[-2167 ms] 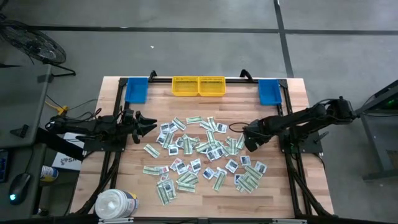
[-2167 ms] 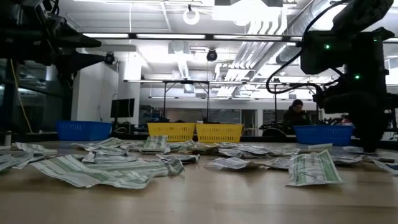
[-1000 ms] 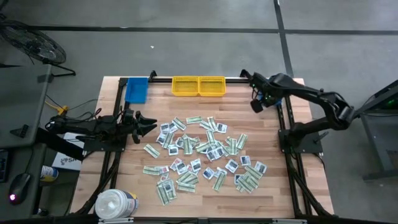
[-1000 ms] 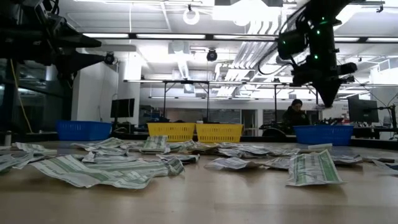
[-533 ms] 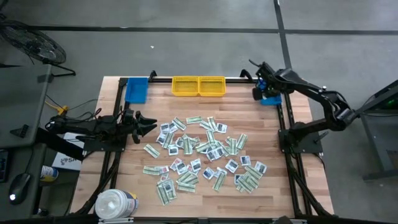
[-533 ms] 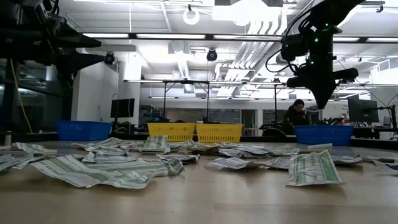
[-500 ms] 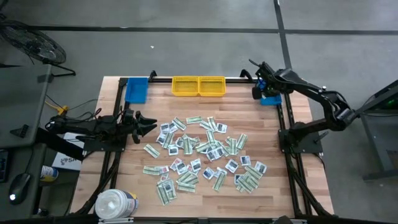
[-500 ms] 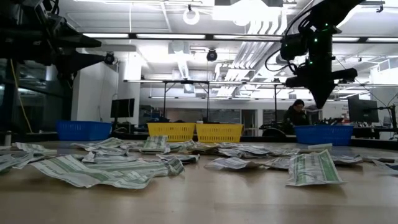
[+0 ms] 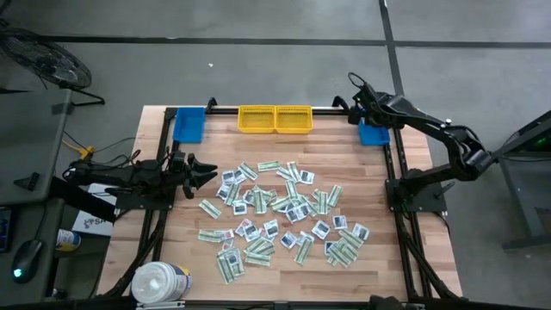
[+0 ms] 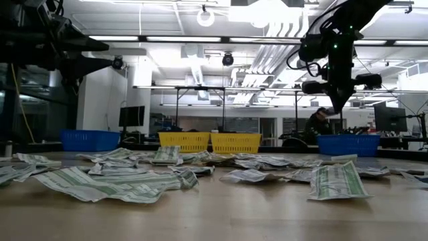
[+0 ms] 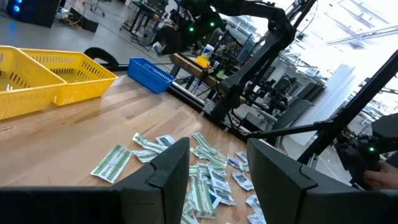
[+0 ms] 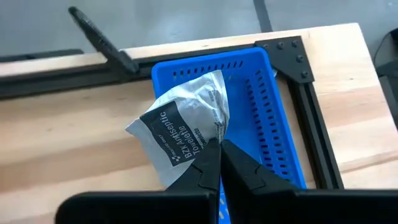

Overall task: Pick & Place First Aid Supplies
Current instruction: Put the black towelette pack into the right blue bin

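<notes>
The first aid supplies point(image 9: 284, 215) lie scattered flat on the middle of the wooden table, as long green-white strips and small white squares. My right gripper point(image 9: 360, 110) hangs above the blue bin point(image 9: 374, 133) at the far right corner and is shut on one white packet point(image 12: 183, 127) with a dark printed band. In the low view this gripper point(image 10: 332, 100) is well above the bin point(image 10: 348, 144). My left gripper point(image 9: 209, 170) waits open at the table's left side and points level toward the pile; its fingers point(image 11: 168, 171) have nothing between them. My right gripper pinches the white packet by one corner point(image 12: 210, 142) between its two fingertips. The fingers slant down from the table's right side. The crumpled packet sticks out beyond the fingertips, lifted clear above the blue bin's near left part.
Two yellow bins point(image 9: 275, 119) stand side by side at the far edge, with a second blue bin point(image 9: 188, 124) at the far left. A big white round tub point(image 9: 159, 282) sits at the near left corner. Black frame rails point(image 12: 99, 43) run along the table's edges.
My right gripper has carried the packet toward the table's far edge, from the pile's right edge to above the blue bin. It has rolled its wrist on the way and stayed shut.
</notes>
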